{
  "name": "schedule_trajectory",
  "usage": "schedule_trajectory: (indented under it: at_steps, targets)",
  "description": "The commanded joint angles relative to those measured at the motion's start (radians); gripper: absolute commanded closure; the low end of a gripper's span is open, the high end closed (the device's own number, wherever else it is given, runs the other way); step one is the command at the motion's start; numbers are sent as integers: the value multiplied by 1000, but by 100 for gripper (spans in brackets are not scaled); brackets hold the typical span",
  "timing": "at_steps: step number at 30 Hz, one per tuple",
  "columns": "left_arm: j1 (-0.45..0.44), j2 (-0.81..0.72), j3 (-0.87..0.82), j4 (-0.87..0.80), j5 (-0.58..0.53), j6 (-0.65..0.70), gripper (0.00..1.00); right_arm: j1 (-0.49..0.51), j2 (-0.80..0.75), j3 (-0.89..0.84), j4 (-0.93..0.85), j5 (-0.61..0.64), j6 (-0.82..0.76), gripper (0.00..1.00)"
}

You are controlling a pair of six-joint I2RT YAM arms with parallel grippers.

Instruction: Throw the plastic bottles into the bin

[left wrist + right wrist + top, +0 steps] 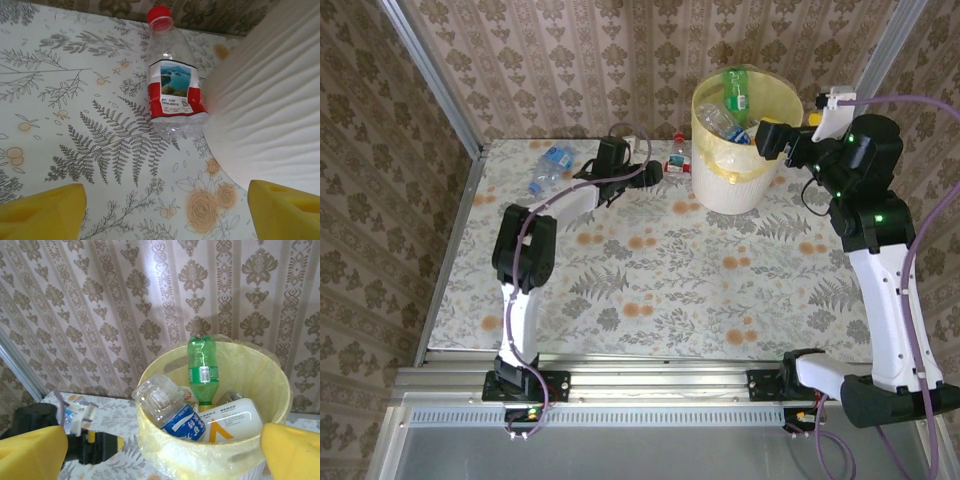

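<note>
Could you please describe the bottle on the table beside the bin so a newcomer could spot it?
Find the white bin with the yellow liner at the table's far edge. Left of it rests a clear bottle; unlike the blue-labelled bottle further left, it has a red cap and red label.

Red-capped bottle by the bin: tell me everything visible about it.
The red-capped bottle is clear, thin, crinkled plastic, looks empty, cap on, with a red-and-white label showing a blue-green landscape. It seems to lie on the floral tablecloth, cap toward the wall, its lower side against the white bin.
</note>
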Motion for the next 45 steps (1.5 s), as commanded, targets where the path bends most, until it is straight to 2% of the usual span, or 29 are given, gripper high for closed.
schedule_trajectory:
  at_steps: [1, 15, 22, 36, 45]
  targets:
    - [16, 51, 68, 28, 74, -78, 17, 0, -31, -16, -18, -33, 14, 0]
    - [24, 258, 273, 54, 181, -233, 22, 0, -73, -35, -56, -51, -8, 0]
    - [15, 314, 317, 53, 179, -262, 22, 0, -81, -50, -64, -64, -20, 0]
    - [-14, 459, 564, -99, 157, -239, 27, 0, -107, -86, -70, -77, -46, 0]
    - [-24, 514, 652, -174, 138, -221, 32, 0, -115, -96, -67, -76, -55, 0]
